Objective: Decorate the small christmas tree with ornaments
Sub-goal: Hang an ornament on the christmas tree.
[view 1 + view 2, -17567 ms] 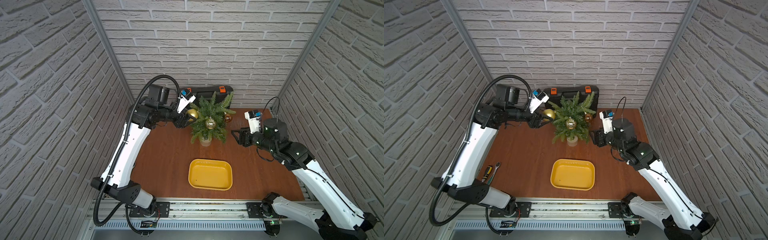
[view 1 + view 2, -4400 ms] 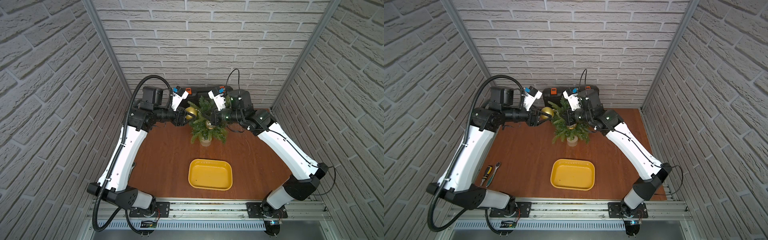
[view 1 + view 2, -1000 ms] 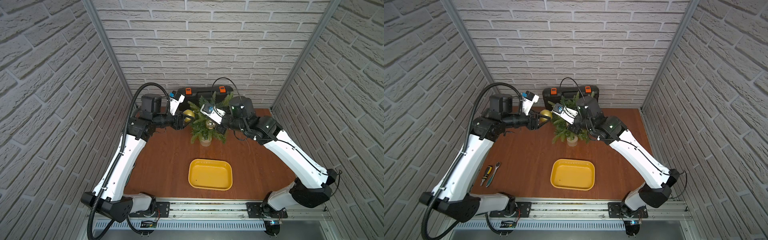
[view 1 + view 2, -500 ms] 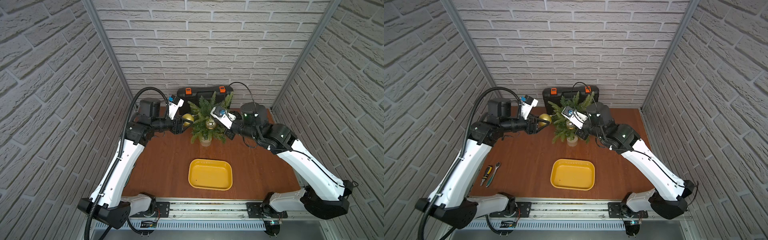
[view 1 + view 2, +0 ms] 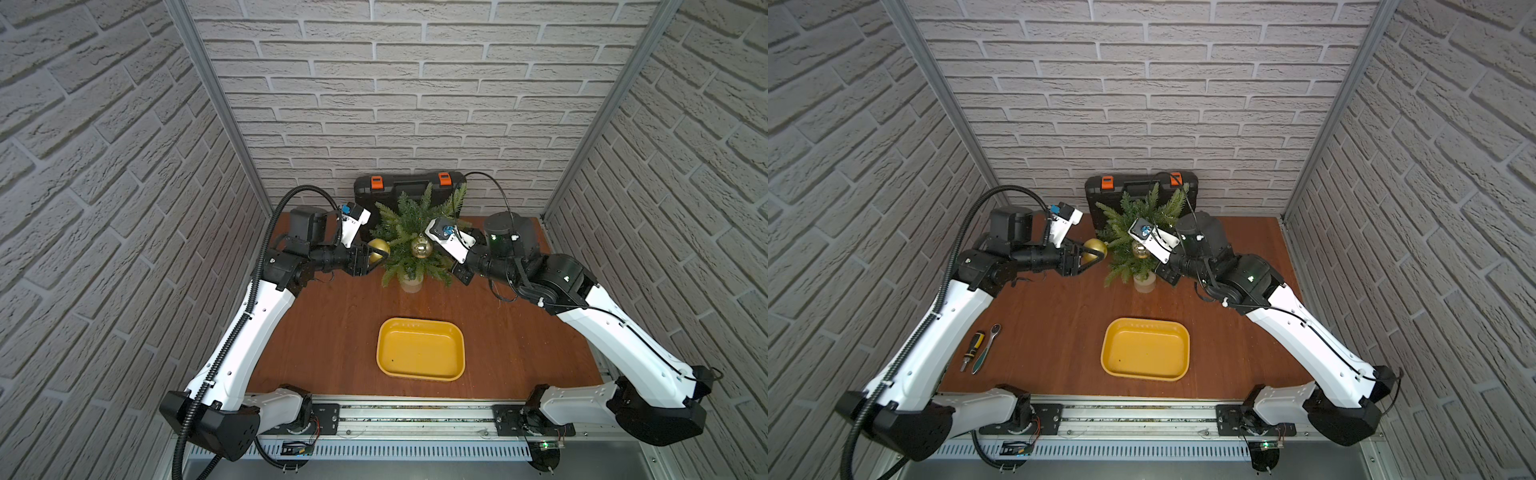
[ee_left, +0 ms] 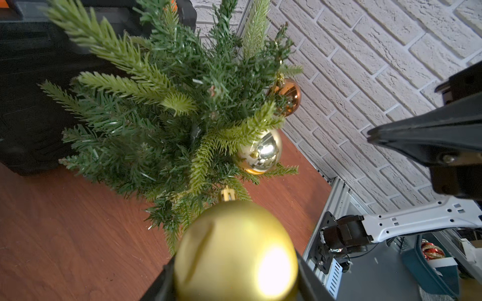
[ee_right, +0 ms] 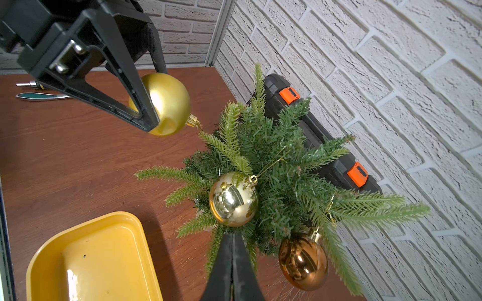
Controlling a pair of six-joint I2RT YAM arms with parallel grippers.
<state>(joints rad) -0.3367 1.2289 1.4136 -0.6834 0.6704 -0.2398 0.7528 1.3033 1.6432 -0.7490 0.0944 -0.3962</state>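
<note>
Three baubles are seen around the small tree (image 5: 401, 235), stood upright at upper centre of both top views, in front of a black case (image 5: 405, 189). Two are hung on it: a mirror-like pale gold bauble (image 5: 421, 248) on the front branches and a copper bauble (image 7: 302, 263) on the side toward the right arm, seen only in the wrist views. The third, a matte gold bauble (image 5: 381, 247), is clamped between the fingers of the left gripper (image 5: 375, 252) just beside the tree's left edge, cap pointed at the branches; whether its loop is caught on a branch cannot be told. The right gripper (image 7: 233, 235) is held fully closed with nothing in it, tips among the low branches near the pale gold bauble. A yellow tray (image 5: 420, 321) is laid on the table (image 5: 332, 332) below the tree in frame, a screwdriver (image 5: 971, 352) and ratchet (image 5: 986, 347) at lower left.
</note>
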